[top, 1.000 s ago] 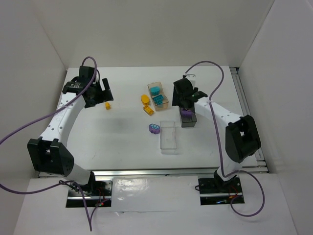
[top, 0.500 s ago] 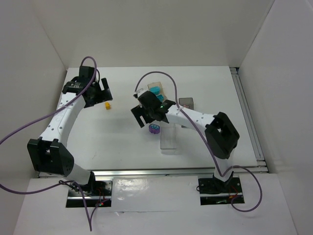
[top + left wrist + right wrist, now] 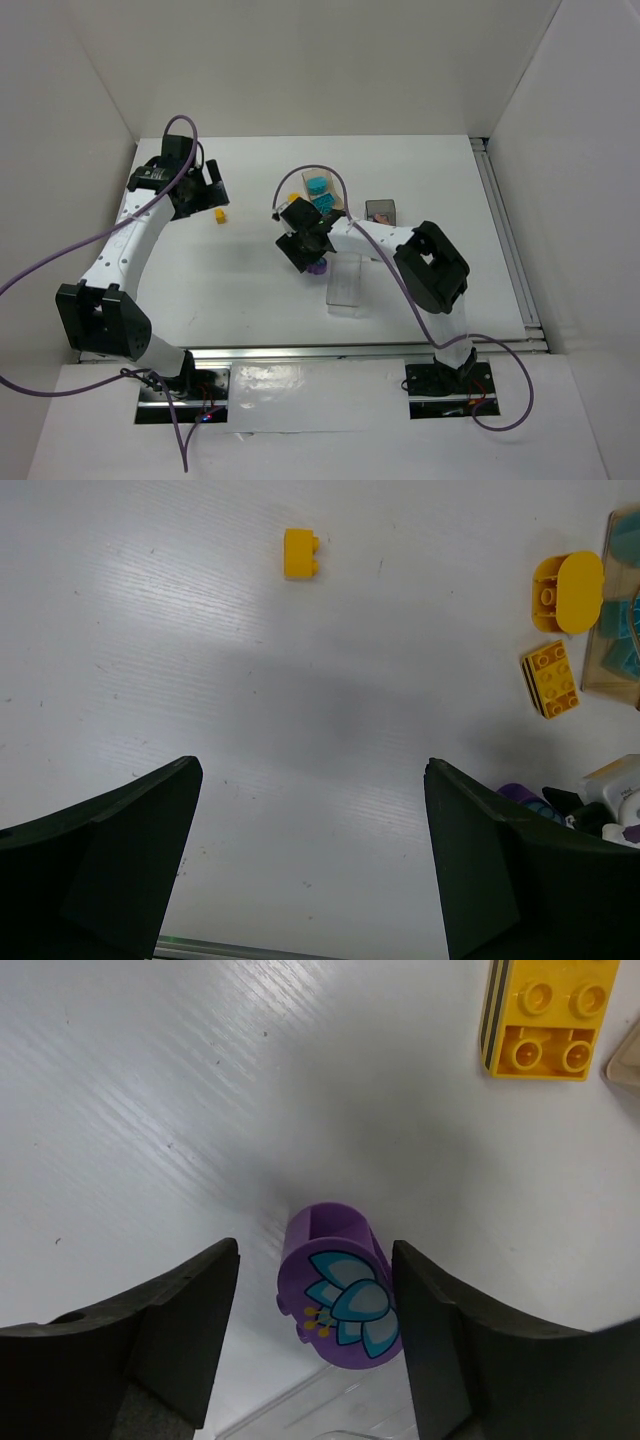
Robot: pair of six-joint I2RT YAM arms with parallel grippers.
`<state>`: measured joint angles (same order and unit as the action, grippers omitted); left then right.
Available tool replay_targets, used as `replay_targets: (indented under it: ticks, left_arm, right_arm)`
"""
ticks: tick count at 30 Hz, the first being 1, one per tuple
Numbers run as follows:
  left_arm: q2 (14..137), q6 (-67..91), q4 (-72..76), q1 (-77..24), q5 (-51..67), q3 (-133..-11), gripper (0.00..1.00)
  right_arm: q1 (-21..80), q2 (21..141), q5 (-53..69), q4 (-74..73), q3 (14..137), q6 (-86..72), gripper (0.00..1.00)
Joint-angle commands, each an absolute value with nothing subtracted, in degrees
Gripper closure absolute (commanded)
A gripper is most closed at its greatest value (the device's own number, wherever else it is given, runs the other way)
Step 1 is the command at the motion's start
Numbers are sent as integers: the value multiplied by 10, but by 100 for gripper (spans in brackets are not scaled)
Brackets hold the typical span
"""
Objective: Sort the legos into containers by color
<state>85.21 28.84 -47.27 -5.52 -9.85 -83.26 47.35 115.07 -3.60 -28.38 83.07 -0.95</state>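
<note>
A purple rounded lego (image 3: 340, 1285) with a flower print lies on the table against the clear box (image 3: 330, 1415). My right gripper (image 3: 315, 1255) is open and low over it, one finger on each side. In the top view the right gripper (image 3: 306, 252) covers part of this lego (image 3: 318, 267). My left gripper (image 3: 310, 770) is open and empty, above bare table. A small yellow lego (image 3: 300, 554) lies ahead of it. A round yellow lego (image 3: 567, 578) and a rectangular yellow lego (image 3: 551, 678) lie beside the tan box (image 3: 622, 620), which holds teal legos (image 3: 318, 187).
The dark grey box (image 3: 380, 212) stands right of the tan box (image 3: 335, 208). The clear box (image 3: 345, 282) lies just right of the right gripper. White walls enclose the table on three sides. The rectangular yellow lego (image 3: 545, 1015) lies beyond the right gripper.
My right arm has swung left from the dark grey box and come down over the purple lego. The left arm has not moved.
</note>
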Motion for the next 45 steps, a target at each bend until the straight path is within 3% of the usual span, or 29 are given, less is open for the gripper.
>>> replay_targets:
  ticks: [1,5,8,11,16,18,25,31,35,45]
  left_arm:
    - [837,289,-475,-55,-106,-855,0]
    - [837,289,-475,-55,-106,-855,0]
    - [837,289,-475,-55,-106,-855,0]
    - [837,289,-475,-55,-106,-855,0]
    - [837,294,-475,-55,-106,-855,0]
    - [837,294,-475,-55,-106,-855,0]
    - [837,294,-475,-55,-106,-855,0]
    - [831,300,-475,-55,-95,-848,0]
    - [831,300,-470,-55,-89,-843,0]
    - [848,300,-454,-69,-25,-824,0]
  right_arm:
    - [470,1150,-29,-292,836,-3,34]
    - [470,1156,-52,-310,841,-3,38]
    - [470,1161,-63,-327,841,3,27]
    - [470,1161,-69,-327,834,3,27]
    - [470,1144,-62,-327,827,3,54]
    - [478,1135,-62,-322,845,3,60]
    - [469,1047,-145,-256,867,-45,60]
    - [369,1024,-215,-238,849,-172,59]
    - [281,1004,-208,-238,805,-250,59]
    - [218,1015,-216,-251,780,-269,53]
